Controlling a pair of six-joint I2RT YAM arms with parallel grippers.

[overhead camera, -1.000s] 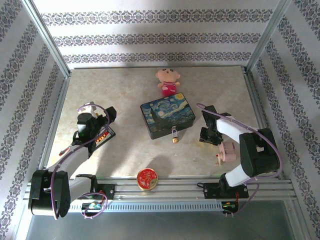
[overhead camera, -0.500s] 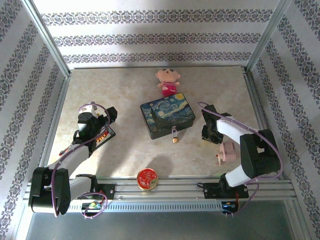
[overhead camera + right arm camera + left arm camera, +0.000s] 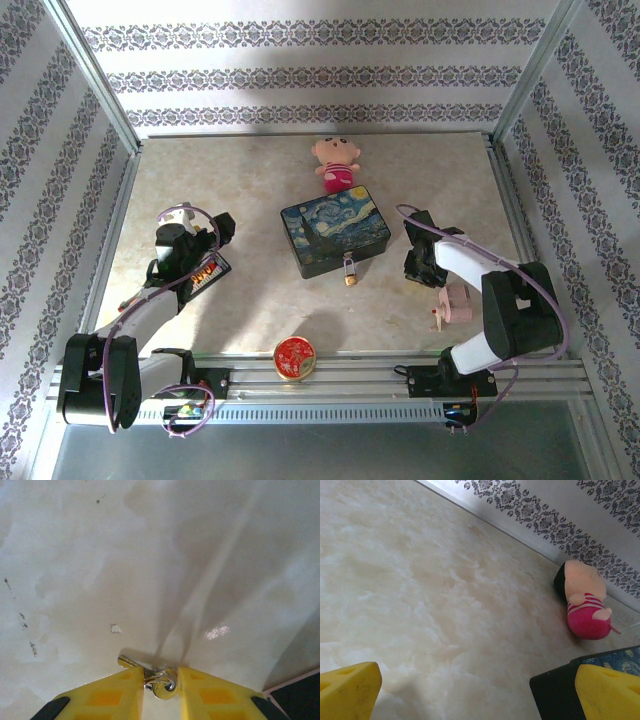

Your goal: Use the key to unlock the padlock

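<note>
Flanking key (image 3: 161,686), right gripper (image 3: 160,676) narrow, grip unclear; left gripper (image 3: 477,690) wide near blue tin (image 3: 335,232).

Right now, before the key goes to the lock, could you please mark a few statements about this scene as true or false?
1. The padlock sits at the near edge of the blue painted tin box. True.
2. The left gripper holds the key. False: its jaws stand wide open with nothing in them; the key lies between the fingers of the right gripper.
3. The plush doll lies on the box lid. False: it lies on the table, just beyond the box's far side.
4. The round red tin sits at the table's near edge, between the two arm bases. True.
</note>
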